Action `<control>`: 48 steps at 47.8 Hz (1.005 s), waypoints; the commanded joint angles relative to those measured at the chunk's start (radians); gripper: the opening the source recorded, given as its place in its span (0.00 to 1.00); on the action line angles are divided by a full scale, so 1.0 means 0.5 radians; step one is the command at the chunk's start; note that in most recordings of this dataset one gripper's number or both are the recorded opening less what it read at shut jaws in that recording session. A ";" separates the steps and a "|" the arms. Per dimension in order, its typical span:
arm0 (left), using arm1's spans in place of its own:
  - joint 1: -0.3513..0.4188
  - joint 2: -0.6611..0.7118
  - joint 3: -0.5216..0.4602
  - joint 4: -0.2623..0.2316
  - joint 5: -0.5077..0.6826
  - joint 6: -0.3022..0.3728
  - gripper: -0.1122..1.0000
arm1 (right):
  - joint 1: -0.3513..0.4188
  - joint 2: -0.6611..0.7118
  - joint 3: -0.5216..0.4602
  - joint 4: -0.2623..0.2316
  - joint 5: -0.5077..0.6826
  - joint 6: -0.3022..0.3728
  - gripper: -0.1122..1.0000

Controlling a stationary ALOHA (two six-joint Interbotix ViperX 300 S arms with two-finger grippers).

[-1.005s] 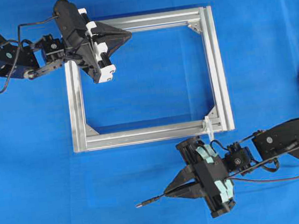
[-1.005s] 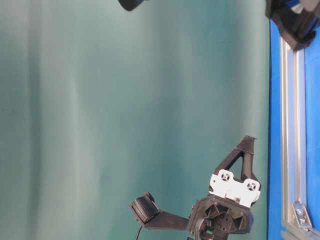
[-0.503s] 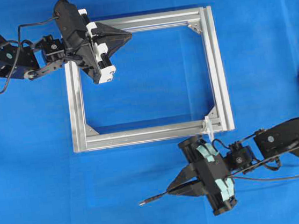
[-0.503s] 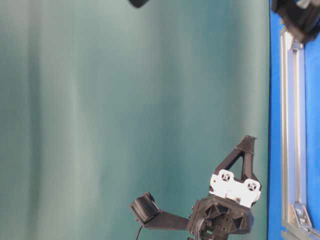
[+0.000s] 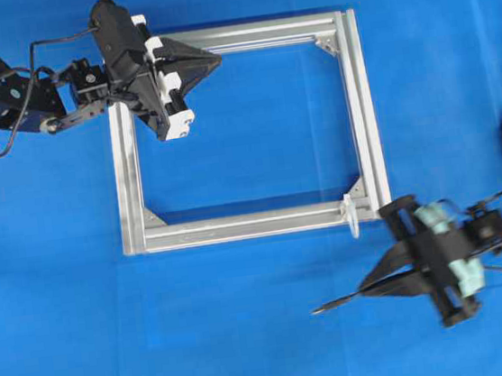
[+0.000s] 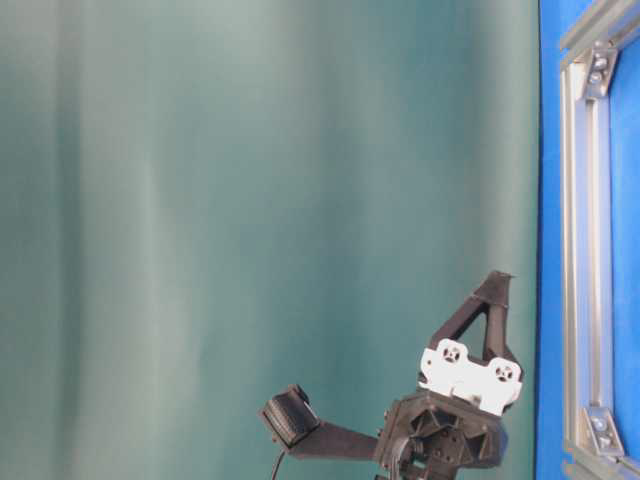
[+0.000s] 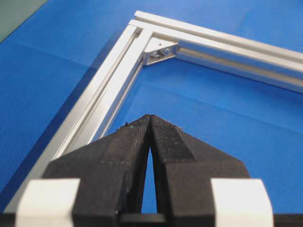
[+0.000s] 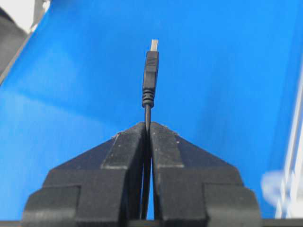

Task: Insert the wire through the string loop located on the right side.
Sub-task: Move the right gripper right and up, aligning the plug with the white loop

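On the left, the left hand (image 5: 215, 59) hovers over the upper left corner of the silver frame (image 5: 234, 37), which lies flat on the blue bench (image 5: 65, 309). Its two black fingers (image 7: 128, 146) are pressed together, tip against tip, and there is nothing between them. In the left wrist view the tips point along the inside of the frame toward a corner bracket (image 7: 158, 49).

The frame is a rectangle of aluminium bars. Going along its lower bar to the right, the string loop (image 5: 350, 213) sits near the lower right corner. It is small and white, and it hangs just over the outer edge of the bar toward the bench.

More to the right and lower, off the frame, is the right hand (image 5: 364, 286). It is closed on the wire (image 5: 337, 302). In the right wrist view the thin black cable comes out between the pinched fingers (image 8: 124, 151), and the plug tip (image 8: 150, 66) stands out straight in front of them. From above, the plug points to the left and a little down, away from the frame. The tip is below the loop and apart from it; it touches nothing. The rest of the wire runs behind the hand toward the right edge.
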 commanded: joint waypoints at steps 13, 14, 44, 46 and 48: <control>-0.040 -0.058 -0.028 0.003 -0.006 -0.003 0.10 | 0.015 -0.546 0.420 0.064 0.129 0.003 0.07; -0.040 -0.058 -0.028 0.003 -0.006 -0.003 0.10 | 0.015 -0.577 0.439 0.064 0.150 0.006 0.07; -0.046 -0.061 -0.034 0.003 -0.006 -0.003 0.10 | -0.249 -0.742 0.589 0.061 0.147 -0.028 0.07; -0.049 -0.061 -0.037 0.003 -0.006 -0.003 0.10 | -0.276 -0.742 0.589 0.058 0.141 -0.031 0.07; -0.052 -0.061 -0.034 0.003 -0.006 -0.003 0.10 | -0.301 -0.742 0.589 0.055 0.141 -0.031 0.07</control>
